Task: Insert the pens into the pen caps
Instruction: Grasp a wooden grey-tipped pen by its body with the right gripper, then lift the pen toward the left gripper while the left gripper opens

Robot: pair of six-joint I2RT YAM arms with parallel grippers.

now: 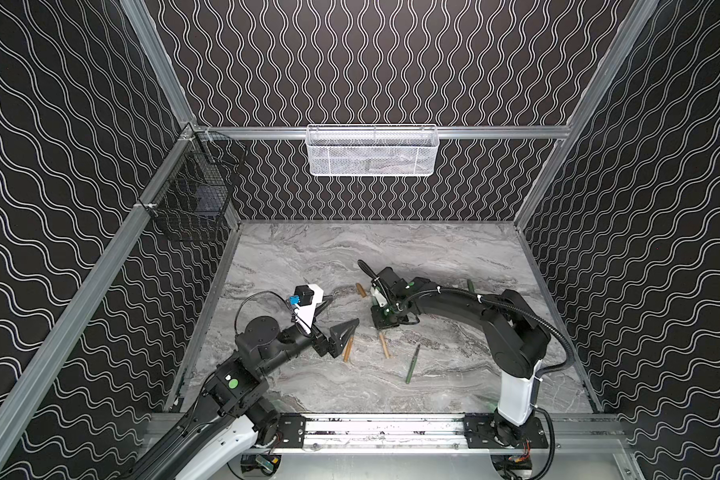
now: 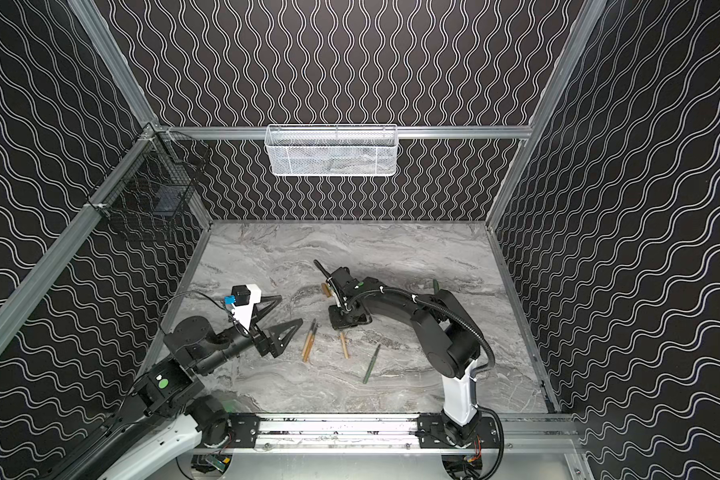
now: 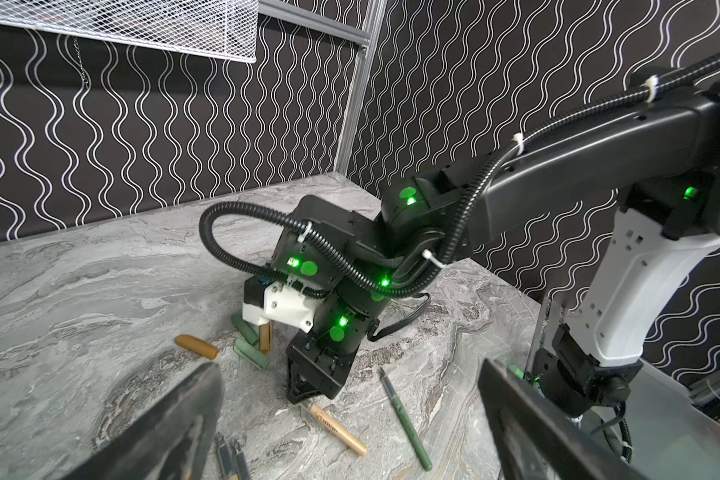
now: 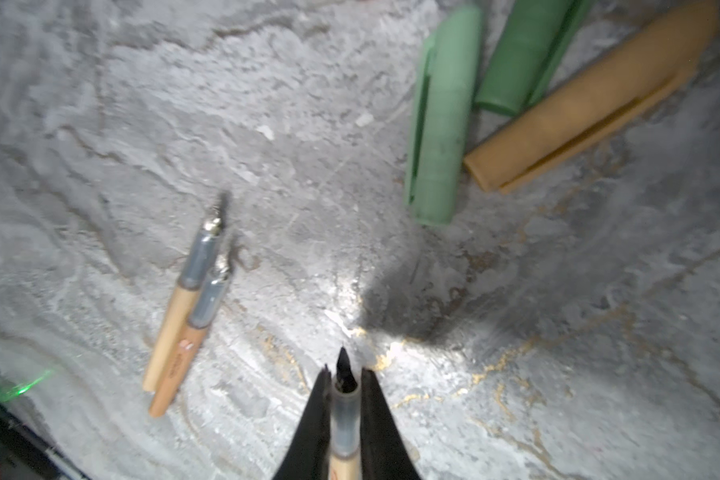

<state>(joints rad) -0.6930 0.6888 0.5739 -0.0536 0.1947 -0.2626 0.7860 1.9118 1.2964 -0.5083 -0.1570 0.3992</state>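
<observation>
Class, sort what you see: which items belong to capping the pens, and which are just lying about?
Job: tan pen in right gripper; two tan pens; green pen; pale green cap; dark green cap; two tan caps.
Lying about: white mesh basket; black wire basket.

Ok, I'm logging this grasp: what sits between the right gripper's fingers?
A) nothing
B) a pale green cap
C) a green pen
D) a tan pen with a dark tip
D: in the right wrist view the right gripper has its jaws closed against both sides of a tan pen, whose dark tip sticks out past the fingertips.
</observation>
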